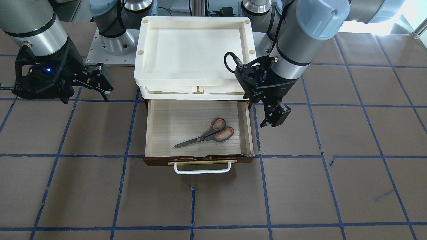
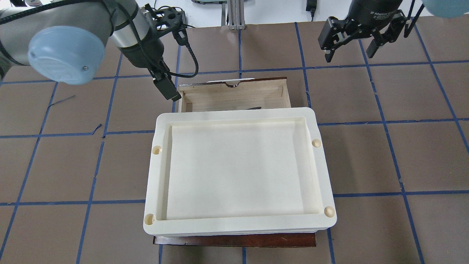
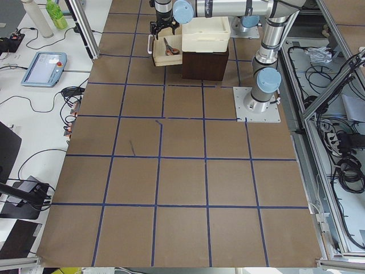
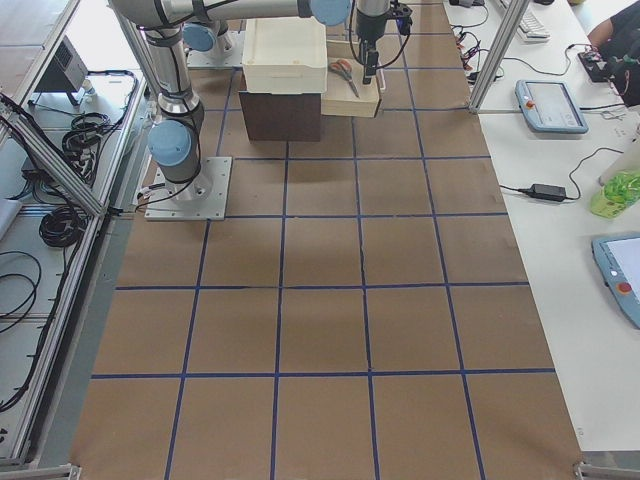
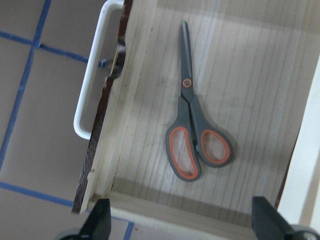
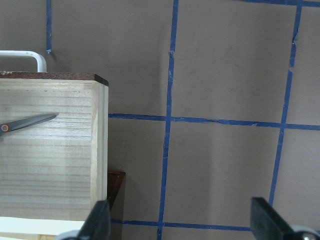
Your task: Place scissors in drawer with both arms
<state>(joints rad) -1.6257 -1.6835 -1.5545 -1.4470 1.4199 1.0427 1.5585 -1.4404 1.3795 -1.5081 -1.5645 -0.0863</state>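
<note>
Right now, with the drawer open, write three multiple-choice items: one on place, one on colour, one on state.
1. Where do the scissors lie? A on the tray; B in the drawer; C on the table.
2. What colour is the drawer's handle? A white; B black; C red.
3. How is the left gripper? A open, empty; B shut on scissors; C shut on handle.
Answers: B, they rest on its wooden floor; A, a white wire loop; A, its fingers stand wide apart in the wrist view.

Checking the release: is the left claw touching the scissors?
Apart. The left wrist view shows the scissors lying alone on the drawer floor, bare wood between them and the open left claw.
</note>
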